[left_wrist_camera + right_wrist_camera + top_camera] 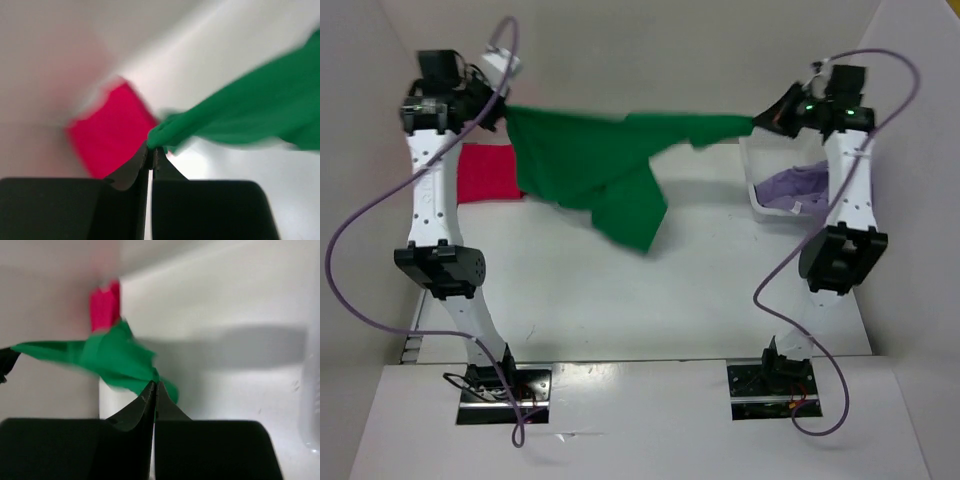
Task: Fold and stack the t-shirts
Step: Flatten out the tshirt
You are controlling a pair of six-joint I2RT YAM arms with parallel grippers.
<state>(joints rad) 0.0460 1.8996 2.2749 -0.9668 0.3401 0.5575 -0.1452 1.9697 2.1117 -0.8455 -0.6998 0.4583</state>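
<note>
The green t-shirt hangs stretched in the air between both grippers above the table. My left gripper is shut on its left end, seen pinched at the fingertips in the left wrist view. My right gripper is shut on its right end. The red t-shirt lies folded on the table at the far left, below the left gripper; it also shows in the left wrist view. The lavender t-shirt lies crumpled in the white basket at the right.
White walls enclose the table at the back, left and right. The basket stands close under the right arm's wrist. Purple cables loop beside both arms.
</note>
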